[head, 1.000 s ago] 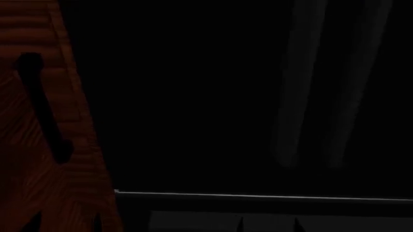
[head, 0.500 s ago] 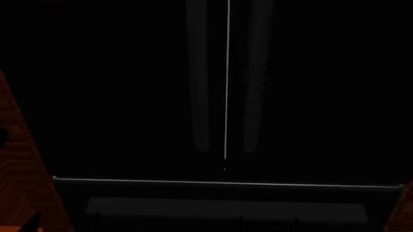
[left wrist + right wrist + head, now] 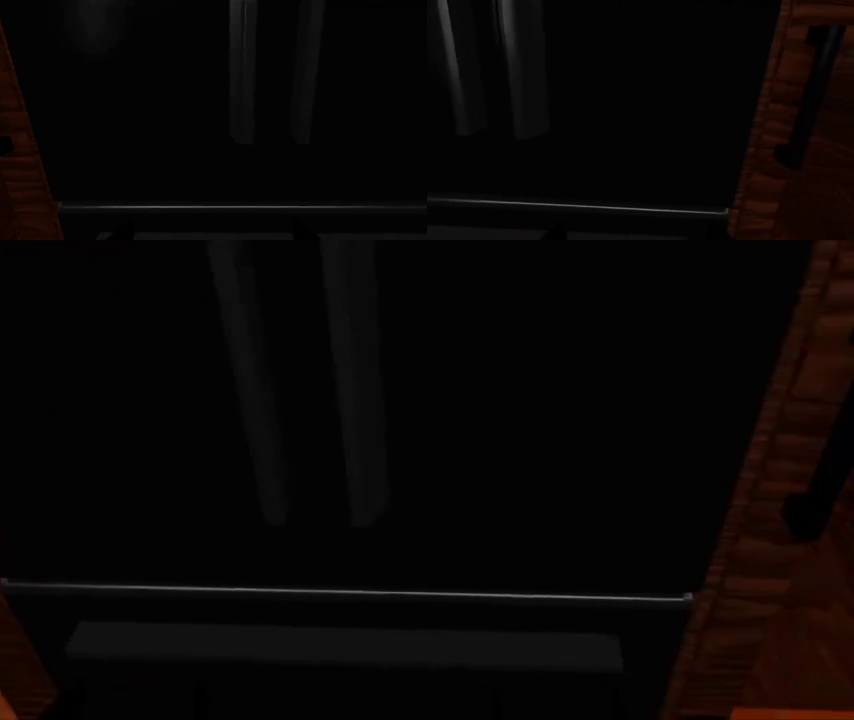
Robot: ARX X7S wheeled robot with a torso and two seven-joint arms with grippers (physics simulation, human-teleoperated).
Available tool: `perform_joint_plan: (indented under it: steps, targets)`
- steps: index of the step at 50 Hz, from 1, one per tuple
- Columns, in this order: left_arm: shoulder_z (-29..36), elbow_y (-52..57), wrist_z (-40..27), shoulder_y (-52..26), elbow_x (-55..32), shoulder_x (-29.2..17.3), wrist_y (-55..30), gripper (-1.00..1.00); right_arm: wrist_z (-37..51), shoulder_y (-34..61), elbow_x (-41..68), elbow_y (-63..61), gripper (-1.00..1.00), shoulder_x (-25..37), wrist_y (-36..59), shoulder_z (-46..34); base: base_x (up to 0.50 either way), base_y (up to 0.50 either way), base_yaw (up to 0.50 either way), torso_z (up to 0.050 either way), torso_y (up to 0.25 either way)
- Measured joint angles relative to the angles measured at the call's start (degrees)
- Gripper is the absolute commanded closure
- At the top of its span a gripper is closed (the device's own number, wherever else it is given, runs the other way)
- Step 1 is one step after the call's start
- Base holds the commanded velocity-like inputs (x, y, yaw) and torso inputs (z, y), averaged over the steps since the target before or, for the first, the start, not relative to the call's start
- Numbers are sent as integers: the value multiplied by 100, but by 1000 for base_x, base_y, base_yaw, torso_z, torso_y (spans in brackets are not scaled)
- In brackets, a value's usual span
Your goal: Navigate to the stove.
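Close range. All three views are filled by a tall black appliance [image 3: 534,420]; its plain front blocks the way forward.

Two long vertical handles [image 3: 300,390] stand out from that front, side by side with a narrow gap between them. Also seen in the left wrist view [image 3: 273,75] and the right wrist view [image 3: 494,70].

A thin pale horizontal edge [image 3: 347,592] runs across the front below the handles.

Dark wood cabinet [image 3: 787,540] with a black bar handle [image 3: 807,95] flanks the appliance on the right. A second wood panel [image 3: 17,170] closes the left side.

Only the tips of both claws are faintly visible, so clearance relative to them cannot be judged.
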Motion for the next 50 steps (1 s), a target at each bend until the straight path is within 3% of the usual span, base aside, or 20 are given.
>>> perform_joint_plan:
  steps: [16,50]
  targets:
    - [31,-31,-44,-27,-14,-52,2,-100,329,11,-353,66,-100,-32,-225,-123,-3,0,-13,0,0]
    - [96,-70,-131,-45,-63,-117,75,-100,459,47,-280,119,-100,27,-243,-211,-182,20,-500,0,0]
